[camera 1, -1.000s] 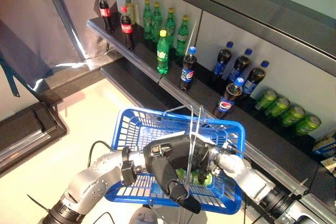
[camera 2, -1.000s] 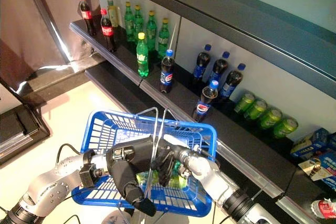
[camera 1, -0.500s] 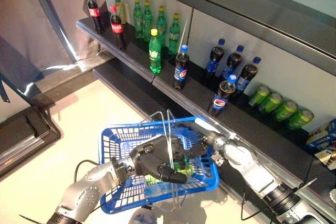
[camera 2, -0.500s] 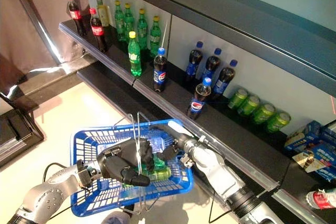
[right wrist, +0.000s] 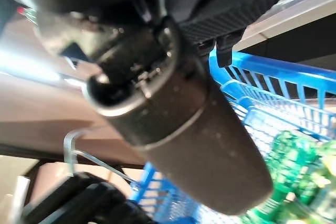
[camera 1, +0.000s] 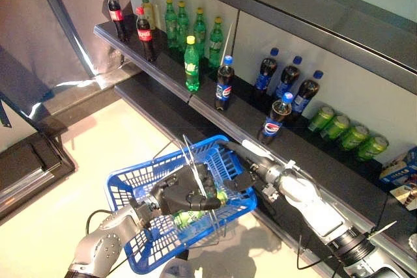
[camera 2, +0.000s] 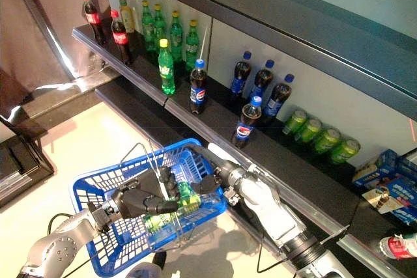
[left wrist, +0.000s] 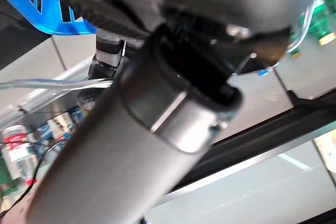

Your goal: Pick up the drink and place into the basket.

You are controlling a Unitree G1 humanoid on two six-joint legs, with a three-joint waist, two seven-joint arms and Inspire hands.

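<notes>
Below the lower shelf [camera 1: 215, 105] of bottles, a blue basket [camera 1: 140, 180] hangs over the pale floor [camera 1: 85, 161], tilted, its wire handles [camera 1: 189, 161] raised. Left hand [camera 1: 186, 194] reaches across the basket from the near side; its fingers curl round the wire handles, so it holds the basket. Inside the basket, directly under that hand, lies a green drink bottle [camera 1: 189, 216] on its side, resting on the mesh bottom; the right wrist view shows the same green bottle [right wrist: 286, 182] inside the blue mesh. Right hand [camera 2: 203, 182] sits at the basket's far rim, on the shelf side, fingers over the rim and next to the bottle's top end; its fingers are spread open, not closed on anything. On the shelf beyond the basket: a dark cola bottle with blue cap [camera 1: 276, 120] nearest, three more like it [camera 1: 287, 89] behind, a row of green cans [camera 1: 345, 136] standing further along, a yellow-capped green bottle [camera 1: 191, 64] and a second dark blue-capped bottle [camera 1: 224, 84], then green bottles [camera 1: 195, 30] and two red-capped cola bottles [camera 1: 130, 19] at the far end.
</notes>
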